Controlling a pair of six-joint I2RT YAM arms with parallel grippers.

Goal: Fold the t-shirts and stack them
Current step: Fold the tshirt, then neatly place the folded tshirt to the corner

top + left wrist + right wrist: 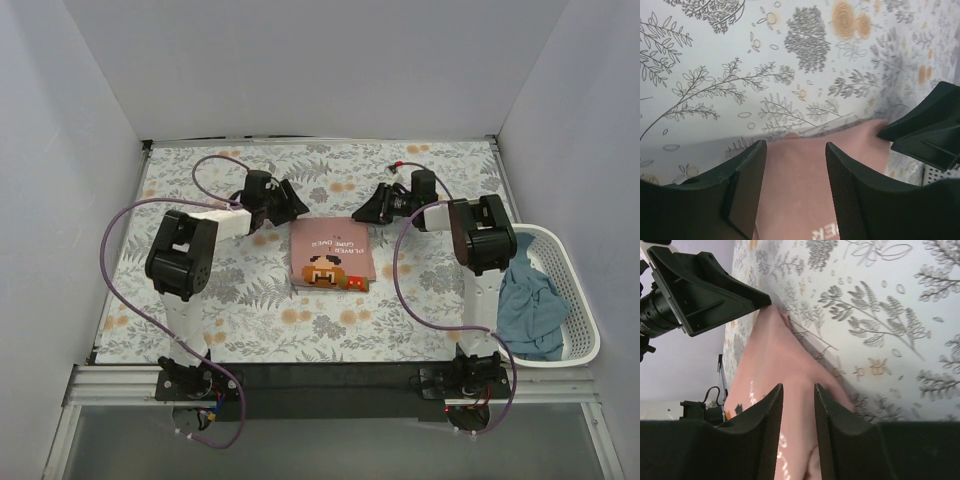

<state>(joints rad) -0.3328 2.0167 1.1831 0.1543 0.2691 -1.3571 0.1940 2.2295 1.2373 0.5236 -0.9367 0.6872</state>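
Where the pink shirt lies: we see the pink shirt (331, 250) folded into a flat rectangle in the middle of the counter (330, 372), on the flowered cloth (200, 300). Its cartoon print (325, 272) faces the near edge and its white lettering (335, 243) sits just behind that.
Where the blue shirt lies: the blue shirt (530, 305) is crumpled in the white basket (583, 290) at the counter's right edge, bunched against the basket's left side and well apart from the pink one.
Place of the left gripper: the left gripper (293, 207) hangs over the far left corner of the pink shirt.
State of the left gripper: from its wrist we see its fingers (747, 185) spread. The shirt's far edge shows in the gap below them, and they pinch none of it.
Place of the right gripper: the right gripper (367, 211) hangs over the far right corner of the same shirt.
State of the right gripper: its fingers (765, 435) stand a narrow gap apart with pink cloth showing in the gap. They pinch none of it.
Grippers to each other: they face one another across the shirt's far edge, apart, and each shows in the other's wrist view.
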